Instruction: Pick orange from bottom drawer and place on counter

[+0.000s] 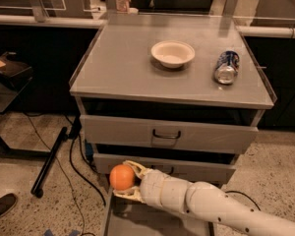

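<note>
The orange point(121, 177) is small, round and smooth, and my gripper point(128, 180) is shut on it. It hangs above the left back part of the open bottom drawer point(119, 221), level with the front of the middle drawer. My white arm reaches in from the lower right. The counter point(123, 68) is the flat grey top of the cabinet, well above the orange.
A white bowl point(172, 53) and a tipped can point(226, 66) lie on the counter's right half. Two upper drawers with dark loop handles point(166, 133) are pushed in. Cables and a black stand leg point(49, 161) lie on the floor to the left.
</note>
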Robot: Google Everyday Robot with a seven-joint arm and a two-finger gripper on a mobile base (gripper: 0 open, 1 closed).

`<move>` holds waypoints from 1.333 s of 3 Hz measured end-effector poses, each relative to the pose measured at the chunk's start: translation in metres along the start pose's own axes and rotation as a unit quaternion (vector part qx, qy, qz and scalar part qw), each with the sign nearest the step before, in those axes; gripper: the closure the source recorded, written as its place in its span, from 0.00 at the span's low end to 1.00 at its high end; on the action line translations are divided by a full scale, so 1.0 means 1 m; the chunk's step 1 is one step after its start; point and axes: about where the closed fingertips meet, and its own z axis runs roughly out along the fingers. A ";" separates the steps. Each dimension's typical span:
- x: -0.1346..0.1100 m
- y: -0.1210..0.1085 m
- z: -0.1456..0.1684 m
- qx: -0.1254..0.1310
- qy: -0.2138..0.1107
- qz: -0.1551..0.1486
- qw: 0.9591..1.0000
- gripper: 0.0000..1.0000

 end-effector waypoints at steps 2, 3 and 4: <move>-0.029 -0.043 -0.020 0.033 -0.014 0.000 0.999 1.00; -0.070 -0.082 -0.033 0.049 -0.014 -0.027 0.998 1.00; -0.070 -0.082 -0.033 0.049 -0.014 -0.027 0.998 1.00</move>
